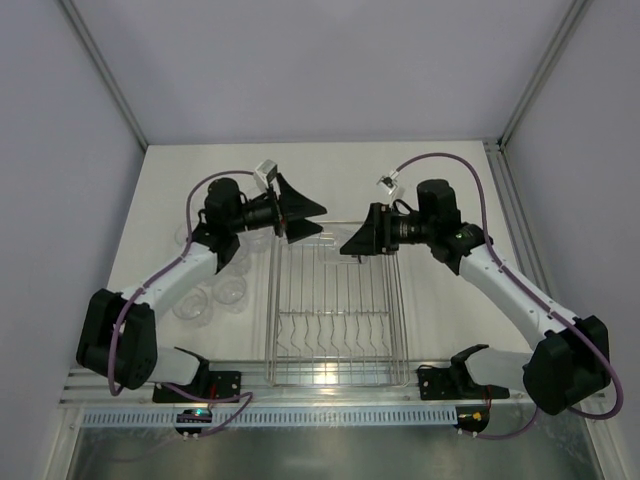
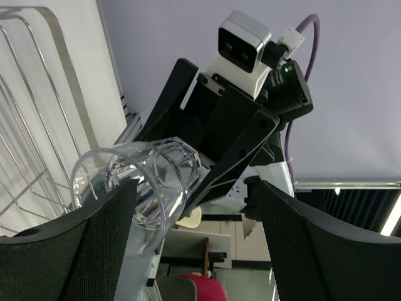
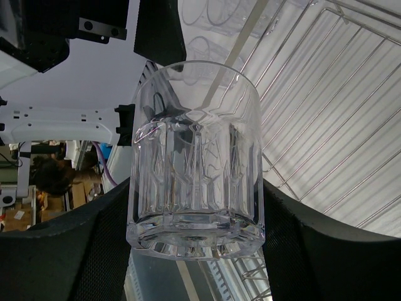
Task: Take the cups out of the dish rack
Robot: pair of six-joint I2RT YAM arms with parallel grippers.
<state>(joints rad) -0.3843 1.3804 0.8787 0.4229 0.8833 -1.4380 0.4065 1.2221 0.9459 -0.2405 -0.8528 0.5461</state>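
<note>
My right gripper (image 3: 195, 241) is shut on a clear ribbed cup (image 3: 195, 157) and holds it above the far end of the silver wire dish rack (image 1: 335, 310). In the left wrist view the same cup (image 2: 144, 182) lies on its side in the right gripper's black fingers (image 2: 219, 132), close to my left finger. My left gripper (image 2: 197, 251) is open wide, facing the right gripper (image 1: 358, 243) over the rack's far left corner. The held cup hardly shows in the top view. I see no cups inside the rack.
Several clear cups stand on the white table left of the rack, such as two (image 1: 228, 291) (image 1: 190, 303) by the left arm and one (image 1: 185, 237) farther back. Walls enclose the table on three sides.
</note>
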